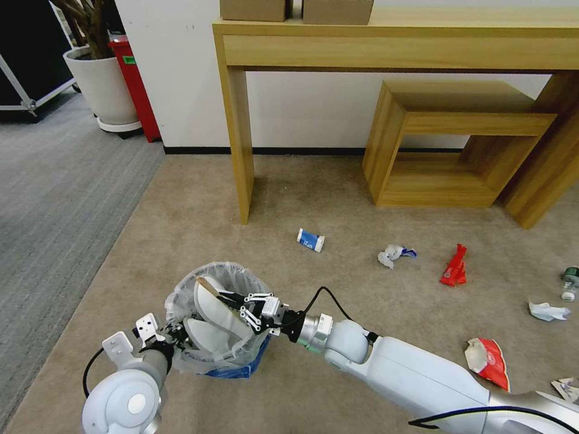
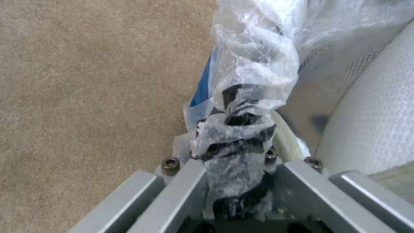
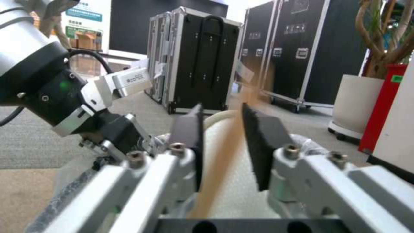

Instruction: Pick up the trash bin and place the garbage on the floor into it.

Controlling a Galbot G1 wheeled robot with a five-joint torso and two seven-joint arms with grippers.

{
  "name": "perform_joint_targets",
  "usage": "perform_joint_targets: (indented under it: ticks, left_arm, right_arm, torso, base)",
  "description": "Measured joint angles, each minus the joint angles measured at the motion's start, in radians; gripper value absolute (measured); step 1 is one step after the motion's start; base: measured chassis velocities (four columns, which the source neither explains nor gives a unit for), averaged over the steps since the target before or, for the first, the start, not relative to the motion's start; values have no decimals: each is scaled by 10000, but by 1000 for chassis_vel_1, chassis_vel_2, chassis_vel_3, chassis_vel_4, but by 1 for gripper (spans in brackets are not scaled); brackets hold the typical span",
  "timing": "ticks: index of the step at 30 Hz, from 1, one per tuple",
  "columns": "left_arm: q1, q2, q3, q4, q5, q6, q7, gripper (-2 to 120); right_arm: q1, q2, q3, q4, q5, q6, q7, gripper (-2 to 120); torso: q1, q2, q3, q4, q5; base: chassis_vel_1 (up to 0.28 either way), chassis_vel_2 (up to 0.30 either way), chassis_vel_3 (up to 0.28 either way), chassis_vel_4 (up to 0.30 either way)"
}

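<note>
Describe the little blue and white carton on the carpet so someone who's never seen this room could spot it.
Start at the long wooden table against the wall and follow its leg down to the beige carpet. The blue and white carton lies on its side just beyond that leg. Unlike the crumpled paper and red wrapper nearby, it is boxy.

a white robot with two smooth round arms

the right arm (image 1: pixel 416 377) is white with a shiny silver ring and a thin black cable. the left arm (image 1: pixel 123 395) ends in a round white cap. both have grey metal fingers (image 3: pixel 142 181), small screws and black pads.
</note>
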Motion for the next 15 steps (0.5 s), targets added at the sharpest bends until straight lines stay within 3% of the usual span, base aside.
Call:
perform_joint_targets:
  ticks: [11, 15]
  left_arm:
    - [-10, 51, -27, -2, -46, -17, -10, 0]
    - [-11, 81, -31, 4, -53, -18, -12, 0]
  right_arm:
    - [17, 157, -83, -102, -4, 4, 6, 65]
    - [16, 118, 69, 102, 137, -71, 86, 68]
  torso:
    - [0, -2, 0, 0, 0]
    - [0, -2, 0, 0, 0]
  base:
    - [0, 0, 0, 0]
    - [0, 0, 0, 0]
